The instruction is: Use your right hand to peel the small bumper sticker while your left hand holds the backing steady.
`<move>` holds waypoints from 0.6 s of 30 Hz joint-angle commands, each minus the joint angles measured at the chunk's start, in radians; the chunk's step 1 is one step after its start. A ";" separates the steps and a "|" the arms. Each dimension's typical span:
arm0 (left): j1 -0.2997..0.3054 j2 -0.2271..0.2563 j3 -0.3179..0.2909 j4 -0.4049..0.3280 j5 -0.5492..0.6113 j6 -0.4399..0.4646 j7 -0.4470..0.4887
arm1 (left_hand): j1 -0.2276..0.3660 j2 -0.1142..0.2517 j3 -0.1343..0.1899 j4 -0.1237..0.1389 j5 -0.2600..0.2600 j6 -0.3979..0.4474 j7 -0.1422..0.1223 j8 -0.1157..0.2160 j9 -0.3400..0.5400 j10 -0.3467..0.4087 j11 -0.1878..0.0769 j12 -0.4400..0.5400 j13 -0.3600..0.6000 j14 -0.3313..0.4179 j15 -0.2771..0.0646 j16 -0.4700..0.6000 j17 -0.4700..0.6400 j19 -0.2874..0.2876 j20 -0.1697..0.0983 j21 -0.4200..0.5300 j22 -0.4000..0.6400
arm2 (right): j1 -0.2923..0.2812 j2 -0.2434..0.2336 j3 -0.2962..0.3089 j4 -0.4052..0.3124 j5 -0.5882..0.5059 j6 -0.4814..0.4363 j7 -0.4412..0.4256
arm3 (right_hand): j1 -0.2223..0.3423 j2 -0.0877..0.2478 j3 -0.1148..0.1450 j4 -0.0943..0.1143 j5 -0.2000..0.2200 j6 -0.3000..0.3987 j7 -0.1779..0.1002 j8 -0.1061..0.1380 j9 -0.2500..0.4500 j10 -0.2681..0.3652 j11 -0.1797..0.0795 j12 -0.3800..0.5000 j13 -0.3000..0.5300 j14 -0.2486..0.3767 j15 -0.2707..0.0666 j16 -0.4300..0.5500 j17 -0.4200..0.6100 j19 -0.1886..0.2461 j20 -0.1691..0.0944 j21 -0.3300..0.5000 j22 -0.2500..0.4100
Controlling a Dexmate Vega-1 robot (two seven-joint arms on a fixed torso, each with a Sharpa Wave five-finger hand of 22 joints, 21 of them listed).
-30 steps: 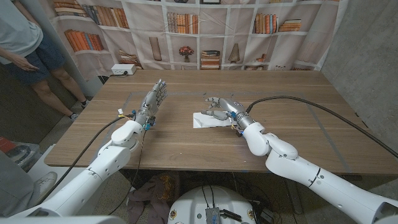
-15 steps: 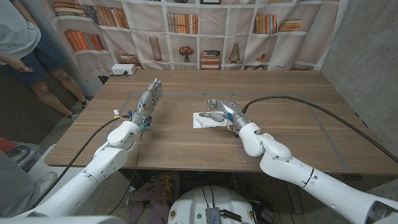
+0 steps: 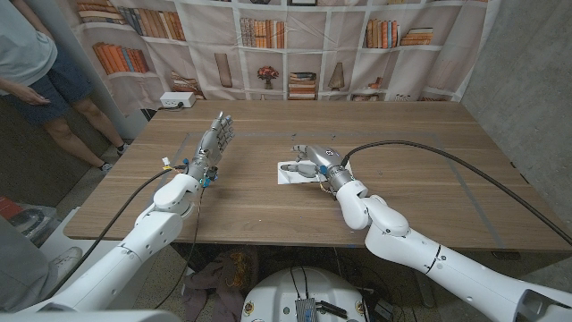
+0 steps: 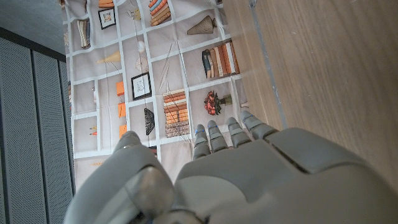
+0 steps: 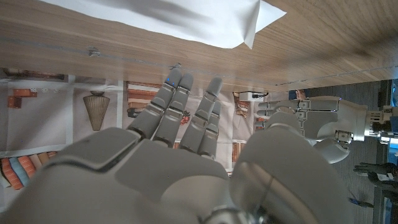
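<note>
Wooden table (image 3: pixel 268 206) being backed by bookshelf-print curtain (image 3: pixel 268 36); person (image 3: pixel 36 63) being seen standing off table's left corner; left hand (image 3: pixel 213 143) being held apart from sheet, fingers loose, nothing gripped; right hand (image 3: pixel 313 161) being hovered right over white backing (image 3: pixel 290 172) mid-table, fingers spread, nothing visibly pinched; no bumper sticker being seen lying on backing.

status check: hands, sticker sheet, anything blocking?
Left robot hand open, off the sheet. Right robot hand open over the sheet, no grip visible. Nothing in the way.
</note>
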State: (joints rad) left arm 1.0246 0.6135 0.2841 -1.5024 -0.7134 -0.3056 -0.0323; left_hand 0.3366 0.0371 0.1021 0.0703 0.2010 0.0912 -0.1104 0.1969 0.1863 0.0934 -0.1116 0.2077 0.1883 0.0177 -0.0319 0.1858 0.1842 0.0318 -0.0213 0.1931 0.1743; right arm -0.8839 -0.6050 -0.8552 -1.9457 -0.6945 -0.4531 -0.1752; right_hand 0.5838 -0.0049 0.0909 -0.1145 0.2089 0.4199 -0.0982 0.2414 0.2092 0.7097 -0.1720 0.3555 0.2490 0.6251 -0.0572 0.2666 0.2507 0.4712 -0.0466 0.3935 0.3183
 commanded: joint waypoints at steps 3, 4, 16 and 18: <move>-0.017 -0.008 0.004 0.025 -0.012 -0.010 -0.029 | -0.014 -0.005 -0.008 0.005 -0.002 0.007 0.002 0.004 0.002 0.009 -0.001 0.003 0.003 0.002 -0.056 0.004 0.002 0.002 0.001 0.005 0.004 | 0.011 0.021 -0.024 0.022 -0.019 0.009 -0.002 | 0.019 0.006 -0.002 -0.007 0.011 0.001 0.027 -0.002 -0.001 0.017 0.016 0.012 0.006 0.018 -0.172 0.008 0.007 0.019 -0.055 0.012 0.002; -0.020 -0.007 0.005 0.026 -0.012 -0.009 -0.032 | -0.015 -0.005 -0.009 0.006 -0.002 0.006 0.002 0.003 0.002 0.009 -0.002 0.003 0.003 0.002 -0.056 0.004 0.002 0.002 0.001 0.005 0.004 | 0.012 0.022 -0.026 0.023 -0.021 0.007 0.002 | 0.020 0.007 -0.001 -0.007 0.011 0.000 0.029 -0.002 -0.002 0.016 0.015 0.012 0.007 0.019 -0.173 0.008 0.007 0.020 -0.055 0.013 0.002; -0.010 -0.001 0.000 0.014 -0.017 -0.007 -0.030 | -0.032 -0.010 -0.019 0.014 0.000 0.007 0.003 0.003 0.002 0.009 -0.004 0.002 0.003 0.002 -0.056 0.004 0.002 0.002 0.001 0.005 0.004 | 0.031 0.038 -0.050 0.050 -0.044 0.008 0.012 | 0.038 0.016 0.005 -0.013 0.015 0.005 0.045 -0.003 -0.003 0.023 0.023 0.015 0.010 0.029 -0.173 0.011 0.010 0.029 -0.051 0.020 0.004; -0.008 -0.004 -0.002 0.014 -0.024 -0.008 -0.033 | -0.034 -0.010 -0.021 0.015 0.000 0.007 0.004 0.003 0.002 0.010 -0.004 0.002 0.003 0.002 -0.056 0.004 0.002 0.002 0.001 0.005 0.004 | 0.030 0.042 -0.050 0.053 -0.044 0.006 0.010 | 0.040 0.017 0.005 -0.014 0.016 0.005 0.045 -0.003 -0.003 0.024 0.026 0.016 0.010 0.031 -0.173 0.012 0.010 0.029 -0.050 0.021 0.004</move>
State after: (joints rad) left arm 1.0104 0.6061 0.2863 -1.4819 -0.7292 -0.3146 -0.0596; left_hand 0.3074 0.0318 0.0898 0.0828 0.2010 0.0966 -0.1052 0.1969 0.1863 0.0977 -0.1089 0.2077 0.1883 0.0177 -0.0319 0.1858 0.1841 0.0318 -0.0213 0.1931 0.1742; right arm -0.8647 -0.5791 -0.8870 -1.9136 -0.7198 -0.4454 -0.1723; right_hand 0.6098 0.0097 0.0954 -0.1188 0.2185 0.4230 -0.0582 0.2414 0.2044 0.7298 -0.1519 0.3664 0.2543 0.6450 -0.0569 0.2739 0.2581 0.4946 -0.0484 0.4069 0.3182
